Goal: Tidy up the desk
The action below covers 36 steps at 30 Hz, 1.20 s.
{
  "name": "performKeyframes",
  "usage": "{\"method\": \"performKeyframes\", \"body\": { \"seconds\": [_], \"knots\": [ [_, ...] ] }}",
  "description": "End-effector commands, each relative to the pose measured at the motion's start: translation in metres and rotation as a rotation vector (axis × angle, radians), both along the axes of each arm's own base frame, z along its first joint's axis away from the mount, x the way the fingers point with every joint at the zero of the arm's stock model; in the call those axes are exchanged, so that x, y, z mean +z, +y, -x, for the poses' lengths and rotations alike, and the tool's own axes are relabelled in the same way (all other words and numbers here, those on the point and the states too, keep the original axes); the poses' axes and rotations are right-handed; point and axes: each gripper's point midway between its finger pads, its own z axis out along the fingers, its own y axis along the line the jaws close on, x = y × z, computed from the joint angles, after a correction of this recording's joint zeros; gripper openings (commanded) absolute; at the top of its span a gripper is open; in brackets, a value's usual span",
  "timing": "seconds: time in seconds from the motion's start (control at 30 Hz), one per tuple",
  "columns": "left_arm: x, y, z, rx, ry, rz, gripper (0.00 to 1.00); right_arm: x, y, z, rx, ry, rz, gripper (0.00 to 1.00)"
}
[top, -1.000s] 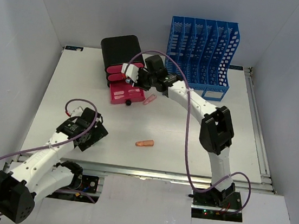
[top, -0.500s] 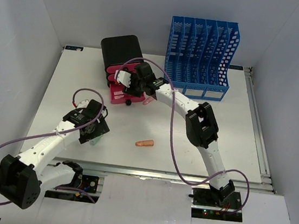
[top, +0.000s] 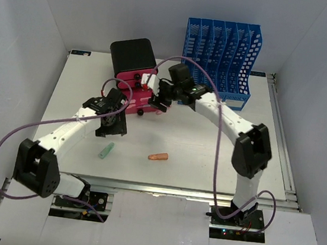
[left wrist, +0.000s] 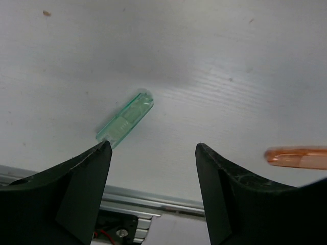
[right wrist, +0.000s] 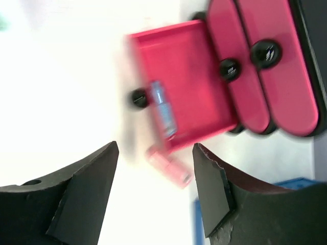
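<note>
The white desk (top: 207,152) holds a black box with pink drawers (top: 134,59) at the back. Its lowest drawer (right wrist: 179,97) stands pulled out, with a small blue item (right wrist: 163,109) inside. A pink stick (right wrist: 168,166) lies on the desk beside that drawer. My right gripper (top: 157,98) is open and empty just above the open drawer (right wrist: 156,145). A clear green stick (top: 107,150) and an orange stick (top: 158,156) lie near the front edge. My left gripper (top: 113,129) is open and empty, above the desk behind the green stick (left wrist: 125,120).
A blue slotted file rack (top: 219,60) stands at the back right, close to the right arm. The desk's metal front rail (left wrist: 143,196) shows below the left fingers. White walls close in the left, back and right sides.
My left gripper has moved away from the front edge toward the drawers, leaving the green stick on the desk. My right gripper has opened wider near the drawer fronts.
</note>
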Motion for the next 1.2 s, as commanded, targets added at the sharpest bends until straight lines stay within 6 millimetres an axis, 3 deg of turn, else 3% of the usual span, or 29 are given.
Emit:
{"method": "performKeyframes", "body": {
  "seconds": [0.0, 0.13, 0.3, 0.57, 0.83, 1.17],
  "knots": [
    [-0.028, 0.02, 0.035, -0.083, 0.228, -0.123, 0.78, 0.046, -0.035, 0.087, 0.207, 0.141, -0.151, 0.68],
    [-0.039, 0.014, 0.032, -0.136, 0.279, -0.108, 0.81, 0.037, -0.059, 0.128, 0.241, 0.202, -0.17, 0.69],
    [-0.048, 0.016, 0.018, -0.126, 0.307, -0.139, 0.82, 0.049, -0.083, 0.15, 0.25, 0.179, -0.223, 0.7],
    [-0.079, 0.017, 0.013, -0.187, 0.402, -0.089, 0.76, 0.054, -0.125, 0.152, 0.197, 0.2, -0.335, 0.7],
    [-0.091, 0.029, 0.011, -0.143, 0.397, -0.034, 0.74, 0.052, -0.142, 0.149, 0.18, 0.241, -0.376, 0.7],
    [-0.105, 0.019, 0.032, -0.105, 0.465, 0.098, 0.39, 0.054, -0.153, 0.144, 0.151, 0.243, -0.406, 0.7]
  ]
}}
